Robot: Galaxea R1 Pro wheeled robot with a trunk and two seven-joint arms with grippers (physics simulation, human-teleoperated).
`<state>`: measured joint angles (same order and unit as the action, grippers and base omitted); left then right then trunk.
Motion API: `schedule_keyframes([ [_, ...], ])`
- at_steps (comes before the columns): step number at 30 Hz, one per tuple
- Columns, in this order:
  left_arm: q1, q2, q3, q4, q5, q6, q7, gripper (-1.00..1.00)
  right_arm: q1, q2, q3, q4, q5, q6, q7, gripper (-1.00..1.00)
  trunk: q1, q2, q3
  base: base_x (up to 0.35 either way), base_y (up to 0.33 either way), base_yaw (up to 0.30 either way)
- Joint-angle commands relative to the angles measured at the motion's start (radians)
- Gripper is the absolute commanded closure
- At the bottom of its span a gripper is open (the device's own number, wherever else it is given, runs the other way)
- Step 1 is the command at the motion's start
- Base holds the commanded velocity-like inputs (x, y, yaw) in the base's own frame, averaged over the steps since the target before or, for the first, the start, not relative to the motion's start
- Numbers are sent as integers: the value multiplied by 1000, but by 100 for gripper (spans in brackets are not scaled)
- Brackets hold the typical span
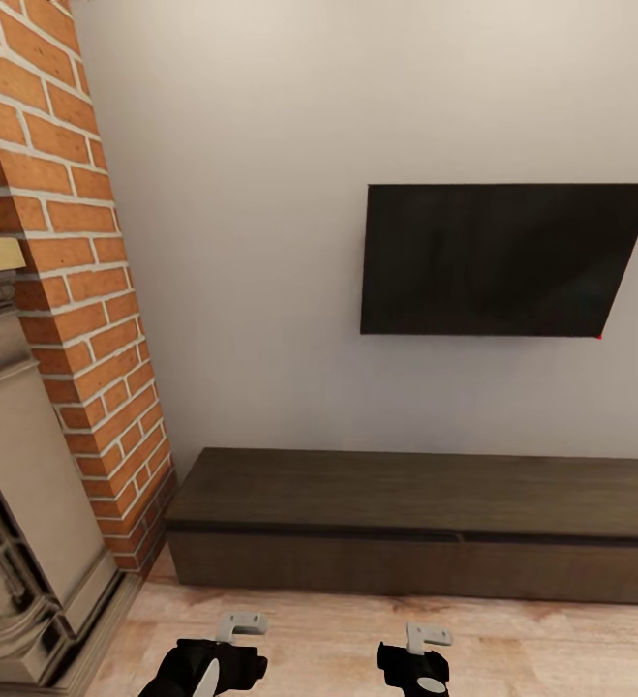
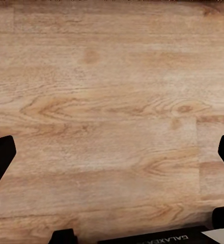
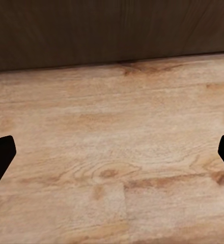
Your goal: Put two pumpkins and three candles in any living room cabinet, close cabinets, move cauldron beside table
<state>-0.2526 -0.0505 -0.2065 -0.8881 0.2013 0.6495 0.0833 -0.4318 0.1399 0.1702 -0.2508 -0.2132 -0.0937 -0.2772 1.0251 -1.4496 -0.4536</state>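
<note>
I am facing the cabinet (image 1: 415, 528), which stands shut under the TV (image 1: 502, 259), right of the brick chimney (image 1: 76, 290). Left gripper (image 2: 112, 152) and right gripper (image 3: 112, 152) hang low before it, both wide open and empty, I think ready for the drawer front.

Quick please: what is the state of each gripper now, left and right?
Left gripper: open, holding nothing, above the floor.
Right gripper: open, holding nothing.

Dark brown cabinet (image 1: 425, 528), black TV (image 1: 502, 259), red-orange brick chimney (image 1: 86, 290), light wood-grain floor (image 1: 338, 644)
</note>
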Motion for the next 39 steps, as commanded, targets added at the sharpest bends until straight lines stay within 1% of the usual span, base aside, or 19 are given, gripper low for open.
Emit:
schedule_keyframes([
  [1, -1, 1, -2, -1, 10, 4, 9, -100, -1, 0, 8, 1, -11, -4, -5, -100, -4, 7, 2, 0, 0, 0],
  [39, -1, 0, -2, 0, 10, 4, 9, -100, -1, 0, 2, 1, -15, -3, -5, -100, -150, 273, 121, 0, 0, 0],
])
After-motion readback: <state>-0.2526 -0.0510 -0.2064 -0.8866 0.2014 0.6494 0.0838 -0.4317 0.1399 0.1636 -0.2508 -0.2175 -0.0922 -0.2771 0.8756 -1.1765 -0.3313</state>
